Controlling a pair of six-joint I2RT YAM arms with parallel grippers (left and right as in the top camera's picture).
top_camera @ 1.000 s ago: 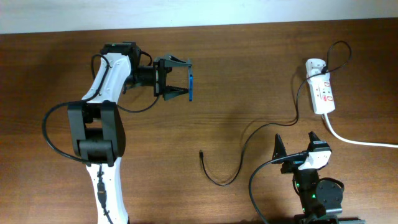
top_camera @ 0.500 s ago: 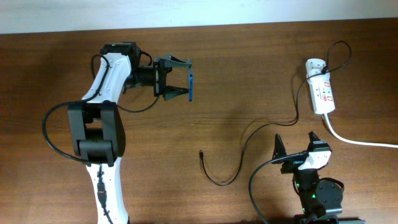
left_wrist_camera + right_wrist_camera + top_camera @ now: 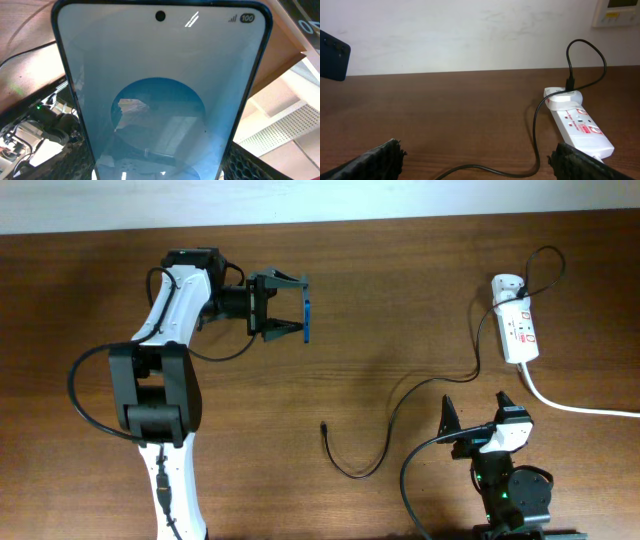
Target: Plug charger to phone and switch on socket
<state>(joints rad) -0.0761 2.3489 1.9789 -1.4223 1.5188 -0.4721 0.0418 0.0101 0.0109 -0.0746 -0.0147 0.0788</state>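
My left gripper (image 3: 300, 308) is shut on the phone (image 3: 308, 320) and holds it on edge above the table at the back left. The phone's blue screen (image 3: 160, 95) fills the left wrist view, and its dark back (image 3: 332, 62) shows at the far left of the right wrist view. The charger cable (image 3: 400, 405) runs from its plug tip (image 3: 324, 426) on the table in a curve to the white adapter (image 3: 506, 285) in the socket (image 3: 518, 330). The socket (image 3: 580, 125) and the cable (image 3: 536, 135) show in the right wrist view. My right gripper (image 3: 478, 412) is open and empty at the front right.
The socket's thick white cord (image 3: 580, 408) runs off to the right edge. A white wall (image 3: 470, 35) stands behind the table's far edge. A wall panel (image 3: 617, 12) hangs at the upper right.
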